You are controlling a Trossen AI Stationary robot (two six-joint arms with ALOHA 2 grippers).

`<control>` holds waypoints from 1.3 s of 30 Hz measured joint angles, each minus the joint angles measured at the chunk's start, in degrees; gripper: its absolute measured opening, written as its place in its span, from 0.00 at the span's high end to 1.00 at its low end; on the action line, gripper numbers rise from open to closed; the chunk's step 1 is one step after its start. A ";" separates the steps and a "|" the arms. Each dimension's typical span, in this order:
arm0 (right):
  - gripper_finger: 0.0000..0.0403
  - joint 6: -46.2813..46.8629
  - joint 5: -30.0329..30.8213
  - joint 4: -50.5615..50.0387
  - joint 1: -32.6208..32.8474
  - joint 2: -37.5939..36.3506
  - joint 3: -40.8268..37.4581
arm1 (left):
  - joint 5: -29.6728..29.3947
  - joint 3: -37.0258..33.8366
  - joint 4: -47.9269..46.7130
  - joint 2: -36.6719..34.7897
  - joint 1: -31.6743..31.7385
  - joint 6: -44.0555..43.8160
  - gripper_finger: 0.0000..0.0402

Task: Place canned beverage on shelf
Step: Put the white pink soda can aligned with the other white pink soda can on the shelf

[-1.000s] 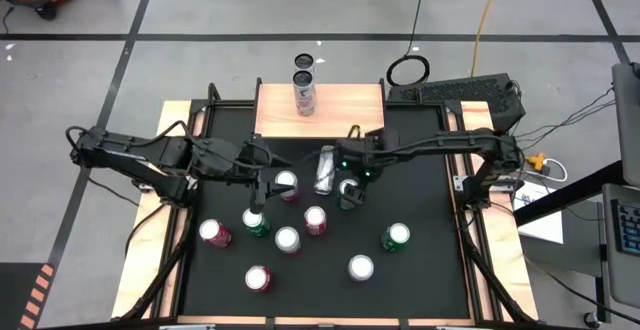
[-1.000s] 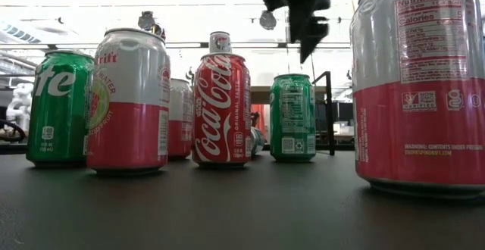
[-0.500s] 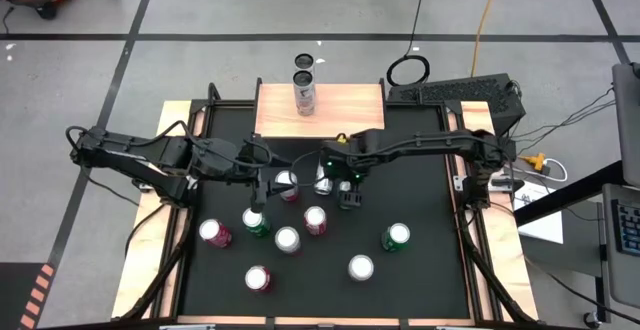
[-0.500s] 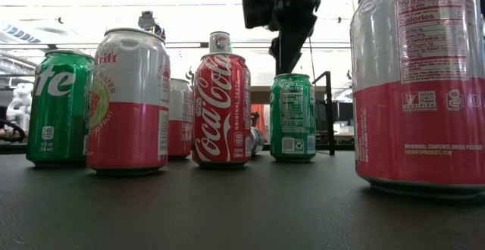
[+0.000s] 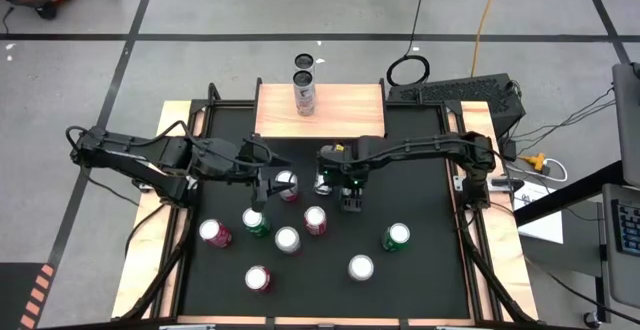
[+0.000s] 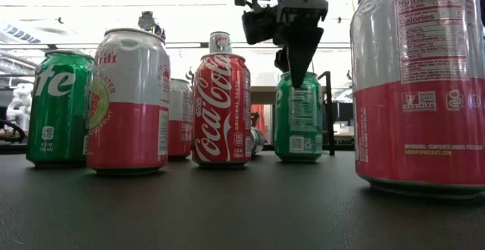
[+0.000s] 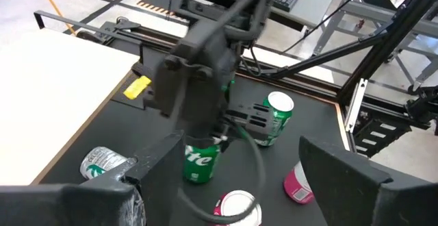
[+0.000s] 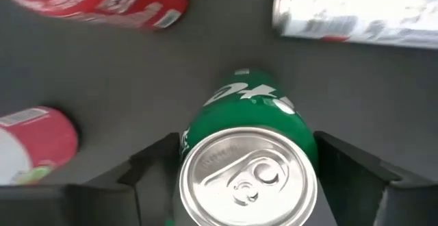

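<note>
The shelf (image 5: 345, 110) is a light-wood board at the table's far edge. Two cans stand on it. Near the middle of the black mat stands a green can (image 8: 250, 99) (image 6: 298, 125). My right gripper (image 5: 350, 198) (image 6: 295, 64) points down over it, shut on it. My left gripper (image 5: 259, 192) (image 7: 239, 147) hovers open above the mat, left of the right gripper, with nothing between its fingers. My right gripper pinches the green can between its two fingers, one on each side of the upper wall (image 8: 306, 144), just below the rim. The fingers come from above, pointing down. The can is upright with its base on the black mat.
Several more cans stand on the mat: a red cola can (image 6: 221, 110), a pink-and-white one (image 6: 127, 98), another green one (image 6: 59, 106), and one very near the low camera (image 6: 417, 83). A silver can (image 5: 322, 173) lies on its side beside the green can.
My right gripper has come down toward the green can and a little toward the table's left edge, rolling its wrist, until its fingers stand either side of the can's top. The can has shifted slightly to the right in the low view.
</note>
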 joint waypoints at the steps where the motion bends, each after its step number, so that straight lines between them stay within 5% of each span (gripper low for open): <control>1: 0.32 0.99 -0.23 -0.31 0.30 0.00 0.00 | -0.06 0.00 0.00 0.01 0.00 0.01 0.29; 21: 0.09 23.39 -1.02 -1.16 -0.34 -4.46 0.00 | -0.11 0.00 0.05 -0.40 0.00 0.06 0.29; 29: 0.07 47.37 7.88 13.59 -3.20 -4.48 0.00 | -0.09 -0.02 -0.04 -3.04 -0.11 -0.04 0.29; 39: 0.07 53.88 13.94 17.87 -6.27 1.48 0.02 | -0.13 -0.02 -0.98 -7.54 -0.11 -0.11 0.29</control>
